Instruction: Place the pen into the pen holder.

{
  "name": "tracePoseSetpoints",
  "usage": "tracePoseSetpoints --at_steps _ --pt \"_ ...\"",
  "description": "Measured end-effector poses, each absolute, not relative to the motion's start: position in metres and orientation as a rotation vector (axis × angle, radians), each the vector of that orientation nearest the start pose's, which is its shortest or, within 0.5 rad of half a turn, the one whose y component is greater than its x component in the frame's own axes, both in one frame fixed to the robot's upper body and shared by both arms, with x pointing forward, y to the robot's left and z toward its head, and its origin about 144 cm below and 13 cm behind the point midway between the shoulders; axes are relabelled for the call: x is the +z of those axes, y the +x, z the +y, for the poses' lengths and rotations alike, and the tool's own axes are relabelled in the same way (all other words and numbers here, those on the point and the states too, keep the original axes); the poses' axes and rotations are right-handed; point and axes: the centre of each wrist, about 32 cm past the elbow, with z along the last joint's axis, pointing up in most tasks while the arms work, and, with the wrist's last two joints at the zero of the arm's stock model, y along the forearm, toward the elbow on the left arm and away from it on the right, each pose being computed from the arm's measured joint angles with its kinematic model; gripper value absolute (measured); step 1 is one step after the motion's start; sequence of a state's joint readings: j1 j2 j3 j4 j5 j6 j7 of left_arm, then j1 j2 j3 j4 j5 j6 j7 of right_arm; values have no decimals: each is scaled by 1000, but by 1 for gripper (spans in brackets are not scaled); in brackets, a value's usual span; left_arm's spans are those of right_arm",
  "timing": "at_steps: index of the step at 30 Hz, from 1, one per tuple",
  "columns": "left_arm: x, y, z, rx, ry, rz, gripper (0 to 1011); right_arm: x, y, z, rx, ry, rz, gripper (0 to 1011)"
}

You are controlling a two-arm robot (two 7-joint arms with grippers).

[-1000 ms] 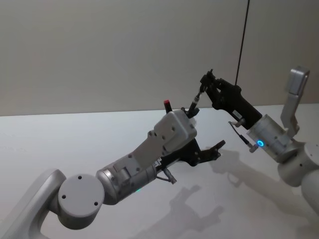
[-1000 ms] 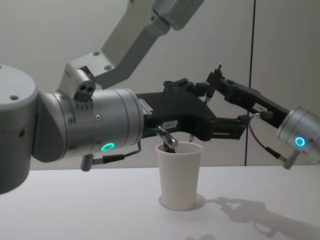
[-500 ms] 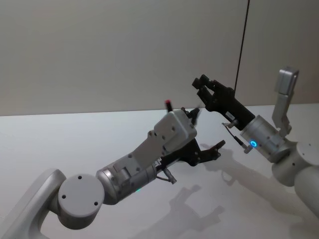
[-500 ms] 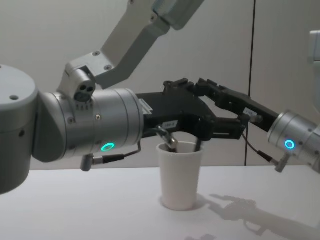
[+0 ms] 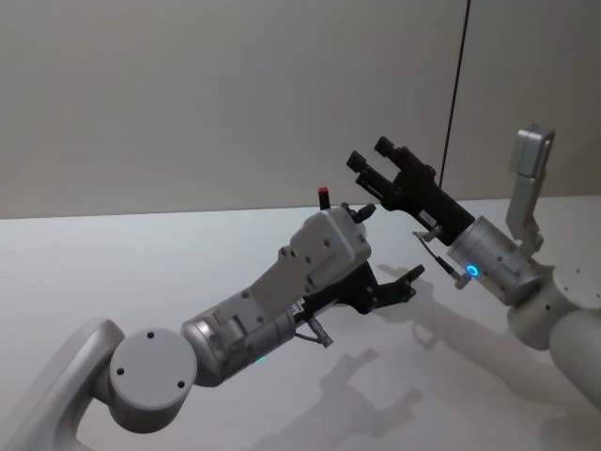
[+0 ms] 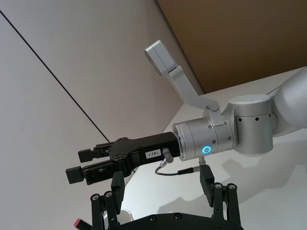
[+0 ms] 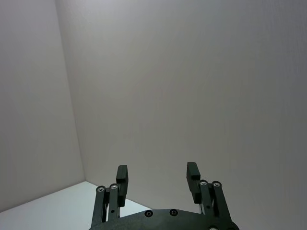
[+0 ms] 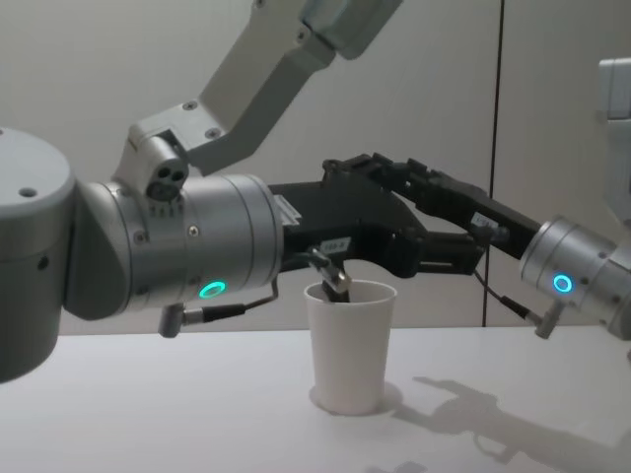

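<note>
The pen holder, a white paper cup (image 8: 350,345), stands on the table in the chest view. A dark pen (image 8: 335,281) pokes up over its rim. A red tip (image 5: 324,194) shows behind my left wrist in the head view. My right gripper (image 5: 369,167) hangs open and empty above and behind the cup; it is also the right gripper (image 7: 157,178) and the right gripper (image 6: 80,165). My left gripper (image 8: 444,251) reaches over the cup, open and holding nothing. It shows too as the left gripper (image 6: 161,178).
The white table (image 8: 197,414) runs out on all sides of the cup. A plain wall with a dark vertical seam (image 5: 455,103) stands behind. My left forearm (image 5: 272,301) crosses the middle of the head view and hides the cup there.
One second ago my right gripper held a dark pen above the cup. It lowered the pen into the cup, opened, and is now empty. The cup shifted slightly.
</note>
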State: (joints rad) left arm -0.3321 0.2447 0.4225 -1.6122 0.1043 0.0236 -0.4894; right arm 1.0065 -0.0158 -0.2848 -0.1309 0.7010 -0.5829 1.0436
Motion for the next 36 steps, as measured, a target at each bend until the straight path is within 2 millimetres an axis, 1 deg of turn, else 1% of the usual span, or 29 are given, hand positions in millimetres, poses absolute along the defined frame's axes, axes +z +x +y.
tracePoseSetpoints --at_steps 4,5,8,11,36 --pt "1246 516 166 696 191 -484 1000 1157 666 -208 -680 420 -27 835" --pt "1246 516 166 696 191 -484 1000 1157 666 -208 -681 420 -29 880" --pt "1246 516 166 696 191 -484 1000 1157 666 -208 -681 420 -31 956" --pt "1246 516 166 696 191 -484 1000 1157 666 -209 -681 420 -33 1001" --pt "1246 516 166 696 191 -484 1000 1157 666 -209 -682 419 -39 1002"
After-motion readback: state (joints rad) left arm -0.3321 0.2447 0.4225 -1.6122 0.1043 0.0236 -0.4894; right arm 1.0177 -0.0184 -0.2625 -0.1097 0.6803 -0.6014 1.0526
